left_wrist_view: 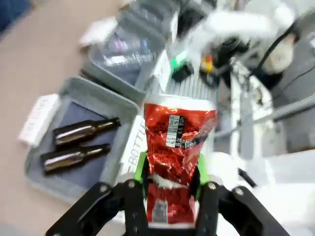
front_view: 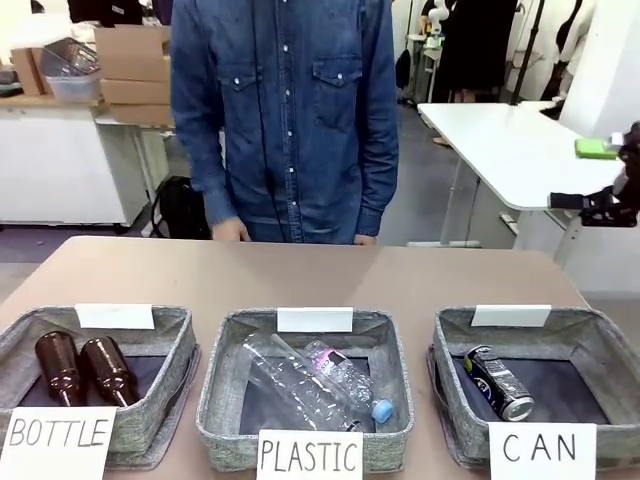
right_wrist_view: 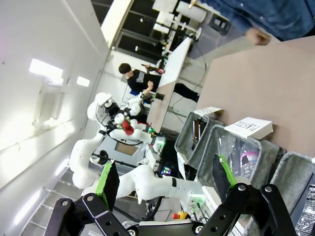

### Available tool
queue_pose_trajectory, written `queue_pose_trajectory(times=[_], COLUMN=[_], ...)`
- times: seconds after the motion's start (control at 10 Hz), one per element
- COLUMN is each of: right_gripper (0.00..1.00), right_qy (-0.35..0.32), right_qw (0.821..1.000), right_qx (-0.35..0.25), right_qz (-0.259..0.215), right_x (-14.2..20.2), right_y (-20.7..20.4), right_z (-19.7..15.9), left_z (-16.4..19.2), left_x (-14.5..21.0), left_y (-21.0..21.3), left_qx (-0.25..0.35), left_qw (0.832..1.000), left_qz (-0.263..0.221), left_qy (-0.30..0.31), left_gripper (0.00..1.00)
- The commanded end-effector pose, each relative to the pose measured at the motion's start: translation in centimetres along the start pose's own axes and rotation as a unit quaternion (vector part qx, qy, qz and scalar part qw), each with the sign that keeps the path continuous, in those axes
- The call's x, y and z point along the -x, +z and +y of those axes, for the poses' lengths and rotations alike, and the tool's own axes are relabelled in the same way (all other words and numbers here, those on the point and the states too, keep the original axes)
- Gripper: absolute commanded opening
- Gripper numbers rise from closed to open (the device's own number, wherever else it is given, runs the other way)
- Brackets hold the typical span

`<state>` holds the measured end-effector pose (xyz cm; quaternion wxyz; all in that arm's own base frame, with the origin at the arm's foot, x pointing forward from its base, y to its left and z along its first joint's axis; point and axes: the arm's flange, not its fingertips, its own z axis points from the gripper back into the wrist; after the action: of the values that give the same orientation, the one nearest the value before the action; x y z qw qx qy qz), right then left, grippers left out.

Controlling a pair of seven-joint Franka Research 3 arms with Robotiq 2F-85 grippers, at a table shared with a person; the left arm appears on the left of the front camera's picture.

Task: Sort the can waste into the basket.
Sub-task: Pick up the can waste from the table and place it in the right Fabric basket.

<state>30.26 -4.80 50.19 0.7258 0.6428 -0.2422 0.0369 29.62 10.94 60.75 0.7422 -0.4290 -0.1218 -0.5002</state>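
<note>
In the left wrist view my left gripper (left_wrist_view: pixel 170 184) is shut on a crumpled red can (left_wrist_view: pixel 178 142), held upright between the green pads high above the table. The baskets lie far below it. A dark blue-black can (front_view: pixel 498 382) lies on its side inside the grey basket (front_view: pixel 450 338) behind the "CAN" sign (front_view: pixel 541 447), at the table's right. My right gripper (right_wrist_view: pixel 165 179) is open with nothing between its fingers, raised well off the table. The same basket (right_wrist_view: pixel 298 179) shows at that view's lower right.
The "BOTTLE" basket (front_view: pixel 182 340) on the left holds two brown bottles (front_view: pixel 82 367). The middle "PLASTIC" basket (front_view: pixel 222 385) holds clear plastic bottles (front_view: pixel 310 385). A person in a denim shirt (front_view: pixel 285 110) stands at the far edge, hands resting near it.
</note>
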Motion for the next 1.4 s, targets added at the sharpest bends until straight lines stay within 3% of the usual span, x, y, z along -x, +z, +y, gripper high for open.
queue_pose_trajectory(times=[0.0, 0.2, 0.3, 0.5, 0.6, 0.7, 1.1, 1.2, 1.3], right_gripper=[1.00, 1.00, 1.00, 1.00, 1.00, 1.00, 1.00, 1.00, 1.00], right_qy=[-0.004, -0.004, -0.004, -0.004, -0.004, -0.004, -0.004, -0.004, -0.004], right_qw=[1.000, 1.000, 1.000, 1.000, 1.000, 1.000, 1.000, 1.000, 1.000], right_qx=[-0.006, -0.006, -0.006, -0.006, -0.006, -0.006, -0.006, -0.006, -0.006], right_qz=[-0.003, -0.003, -0.003, -0.003, -0.003, -0.003, -0.003, -0.003, -0.003], right_x=[-0.2, -0.2, -0.2, -0.2, -0.2, -0.2, -0.2, -0.2, -0.2], right_y=[-0.1, -0.1, -0.1, -0.1, -0.1, -0.1, -0.1, -0.1, -0.1], right_z=[0.3, 0.3, 0.3, 0.3, 0.3, 0.3, 0.3, 0.3, 0.3], left_z=[1.4, 3.7, 3.7, 1.6, 0.7, 1.3, 1.4, -0.9, -2.6], left_x=[-6.4, -12.1, -14.9, -17.6, -16.9, -17.4, -17.4, -18.7, -21.4], left_y=[-10.7, -20.1, -25.6, -34.4, -35.3, -33.3, -34.6, -37.9, -42.2], left_qx=[-0.024, -0.073, -0.053, -0.101, -0.185, -0.073, -0.090, -0.115, -0.154], left_qw=[0.991, 0.980, 0.972, 0.959, 0.952, 0.959, 0.960, 0.926, 0.905], left_qz=[0.129, 0.180, 0.213, 0.224, 0.184, 0.236, 0.229, 0.203, 0.231], left_qy=[-0.027, -0.050, -0.086, -0.145, -0.157, -0.135, -0.137, -0.297, -0.322], left_gripper=[0.43, 0.43, 0.43, 0.43, 0.43, 0.43, 0.43, 0.43, 0.43])
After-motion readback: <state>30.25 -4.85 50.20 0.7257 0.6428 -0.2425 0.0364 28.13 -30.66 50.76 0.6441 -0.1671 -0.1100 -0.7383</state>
